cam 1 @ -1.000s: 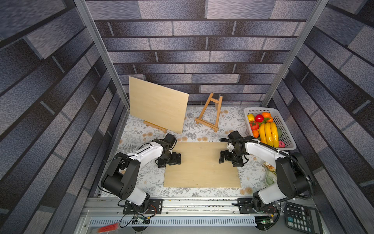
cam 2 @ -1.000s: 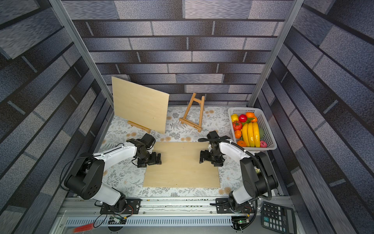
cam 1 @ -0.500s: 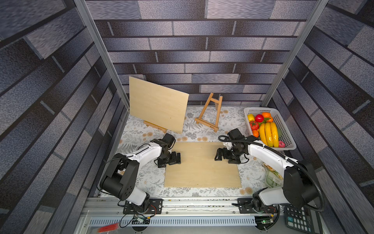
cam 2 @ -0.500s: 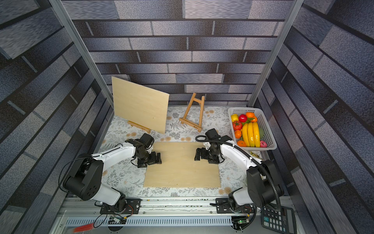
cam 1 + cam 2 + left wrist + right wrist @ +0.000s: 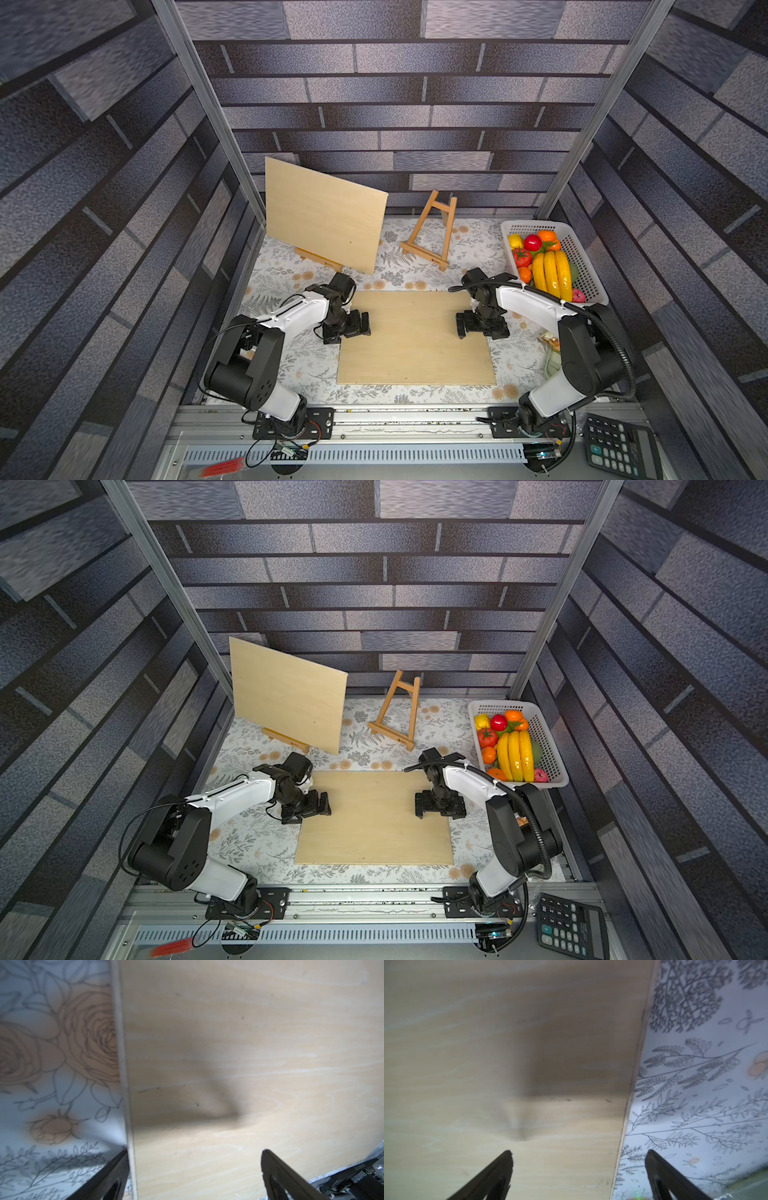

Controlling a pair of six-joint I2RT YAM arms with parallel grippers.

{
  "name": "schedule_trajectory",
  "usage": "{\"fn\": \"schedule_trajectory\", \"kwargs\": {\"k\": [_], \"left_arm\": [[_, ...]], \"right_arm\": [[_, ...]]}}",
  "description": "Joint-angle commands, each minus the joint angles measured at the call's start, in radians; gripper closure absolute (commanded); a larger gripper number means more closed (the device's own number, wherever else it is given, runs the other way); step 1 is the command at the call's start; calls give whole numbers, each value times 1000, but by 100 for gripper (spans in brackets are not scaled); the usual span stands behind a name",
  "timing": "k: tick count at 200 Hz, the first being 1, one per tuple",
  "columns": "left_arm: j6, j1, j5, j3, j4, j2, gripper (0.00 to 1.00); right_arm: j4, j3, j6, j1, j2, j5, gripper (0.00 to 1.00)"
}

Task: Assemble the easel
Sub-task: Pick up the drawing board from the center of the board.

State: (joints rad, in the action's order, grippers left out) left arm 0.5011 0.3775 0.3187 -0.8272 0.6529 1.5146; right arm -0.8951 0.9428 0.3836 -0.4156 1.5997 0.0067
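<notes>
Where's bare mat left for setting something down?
Free: mat between empty easel and fruit basket; strip between flat board and front rail. Crowded: flat board's sides, at left end effector and right end effector; back left, around propped board.

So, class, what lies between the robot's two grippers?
Only the flat wooden board: its bare surface runs from the left gripper, open astride one side edge, to the right gripper, open astride the opposite edge. This shows in both top views.

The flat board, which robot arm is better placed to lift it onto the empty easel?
Probably right. The right gripper and left gripper both stand open astride side edges of the board, but the right one is nearer the empty easel.
</notes>
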Motion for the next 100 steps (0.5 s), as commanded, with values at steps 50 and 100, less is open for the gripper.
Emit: {"fn": "schedule_trajectory", "kwargs": {"k": [50,100], "left_arm": [[-15,-10,28,40,-22,32,0],[-27,-8,94,13,-45,82,0]], "right_arm": [[217,-101,12,10,9,-283,0],[283,-134,26,9,-164,-522,0]]}}
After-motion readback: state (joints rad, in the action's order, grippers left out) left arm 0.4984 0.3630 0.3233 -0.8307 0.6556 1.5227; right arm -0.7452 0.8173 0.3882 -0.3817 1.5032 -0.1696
